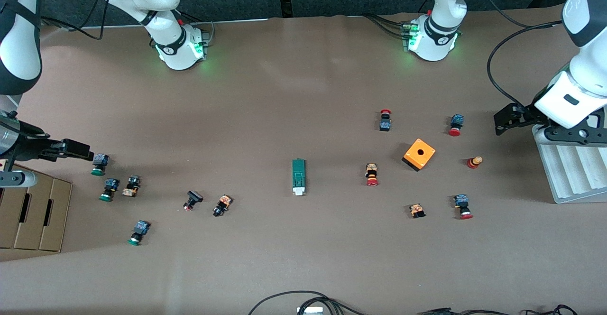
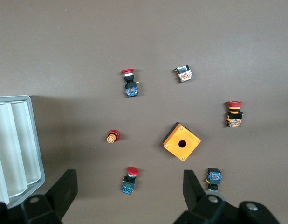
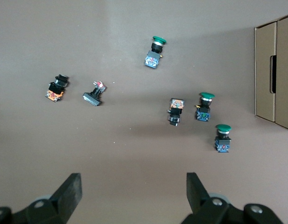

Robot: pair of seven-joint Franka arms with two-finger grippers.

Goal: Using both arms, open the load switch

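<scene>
A slim dark-green rectangular load switch (image 1: 298,176) with a white tab lies centre frame, untouched. The left gripper (image 2: 127,189) and right gripper (image 3: 133,191) hover at the frame's edges, jaws apart. Light, rigid plastic; best gripped across its long sides.

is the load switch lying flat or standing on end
Lying flat: the load switch rests lengthwise on the table, its white tab at the end nearer the front camera.
</scene>
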